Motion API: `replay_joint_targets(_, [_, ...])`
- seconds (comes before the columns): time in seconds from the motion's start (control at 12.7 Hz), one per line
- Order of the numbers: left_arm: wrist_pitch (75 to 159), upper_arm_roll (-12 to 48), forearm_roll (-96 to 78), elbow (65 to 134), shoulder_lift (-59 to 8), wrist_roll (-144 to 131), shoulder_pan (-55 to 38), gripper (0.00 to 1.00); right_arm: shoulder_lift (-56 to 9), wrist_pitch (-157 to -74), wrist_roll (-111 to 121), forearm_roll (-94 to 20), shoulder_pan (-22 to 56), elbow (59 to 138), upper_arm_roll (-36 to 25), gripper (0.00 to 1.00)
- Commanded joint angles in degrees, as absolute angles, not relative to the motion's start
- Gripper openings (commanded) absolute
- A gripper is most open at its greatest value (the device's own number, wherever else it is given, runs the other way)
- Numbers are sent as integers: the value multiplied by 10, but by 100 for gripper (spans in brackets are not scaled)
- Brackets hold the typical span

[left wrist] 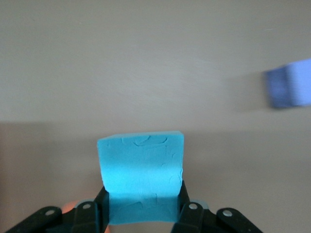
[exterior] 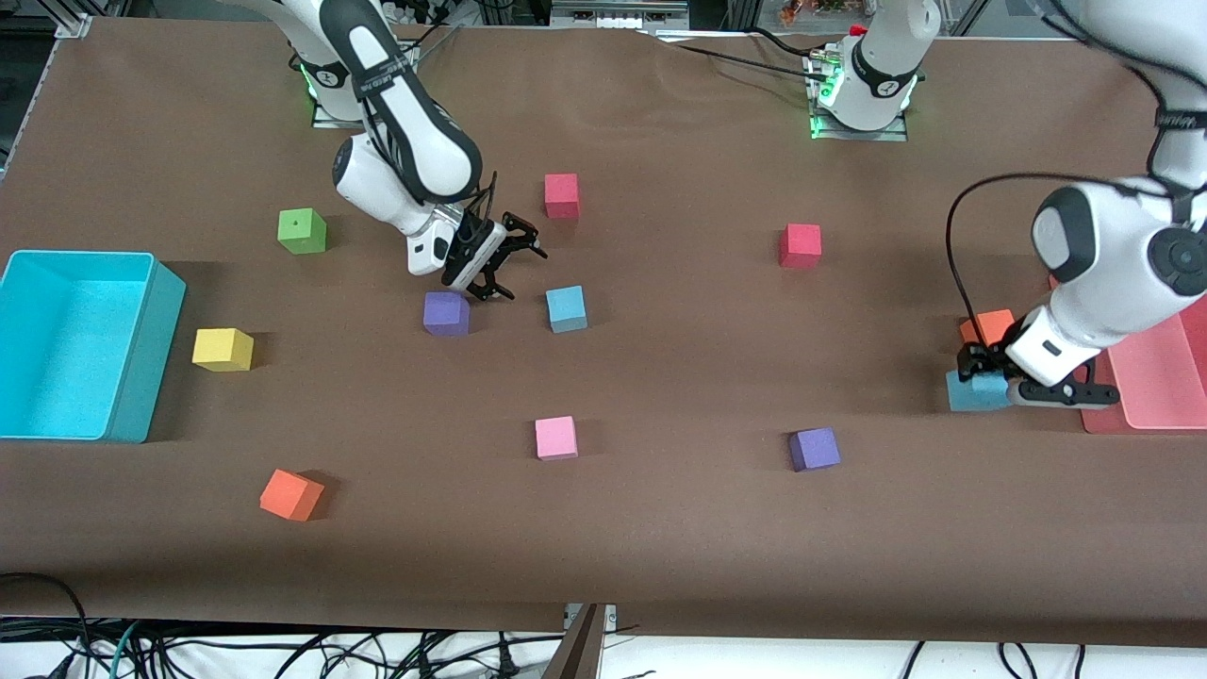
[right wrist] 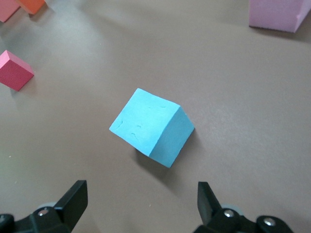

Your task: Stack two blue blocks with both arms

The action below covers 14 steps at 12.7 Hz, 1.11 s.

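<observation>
Left pincer [exterior: 988, 370]: clamped on blue block [exterior: 975, 391] above the table [exterior: 660, 528] at the left arm's end, beside orange cube [exterior: 987, 326]. Lift straight, clear of cube. Right pincer [exterior: 503, 267]: spread wide, above table near second blue block [exterior: 567, 308]. Align fingers square to block faces before descent.

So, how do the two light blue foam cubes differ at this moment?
The light blue foam cube by the left arm's end sits between the left gripper's closed jaws, near an orange cube. The light blue foam cube in mid-table lies free, with the right gripper hovering open above the table beside it. Both share colour, size and dented foam.
</observation>
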<state>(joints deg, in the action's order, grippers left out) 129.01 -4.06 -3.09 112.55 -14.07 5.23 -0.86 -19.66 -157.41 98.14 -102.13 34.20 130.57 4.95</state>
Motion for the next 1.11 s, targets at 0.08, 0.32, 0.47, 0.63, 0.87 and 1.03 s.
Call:
replay_joint_targets(0.08, [1213, 24, -43, 1110, -93, -122, -63, 0, -231, -1577, 1107, -1121, 359, 1278, 48, 100])
replay_joint_targets(0.32, [1212, 76, -42, 1090, -97, -254, -114, 0, -238, -1576, 1111, -1120, 365, 1275, 48, 100])
replay_joint_targets(0.47, [1212, 114, -43, 1072, -111, -358, -140, 0, -238, -1576, 1111, -1121, 365, 1273, 48, 100])
replay_joint_targets(0.63, [1213, 119, -45, 1027, -152, -449, -197, 0, -238, -1576, 1111, -1121, 365, 1273, 48, 100])
replay_joint_targets(0.87, [1215, 119, -44, 949, -230, -539, -279, 0, -238, -1576, 1116, -1120, 365, 1273, 48, 100])
replay_joint_targets(1.03, [1217, 119, -46, 917, -269, -569, -318, 0, -239, -1576, 1146, -1121, 364, 1274, 48, 100])
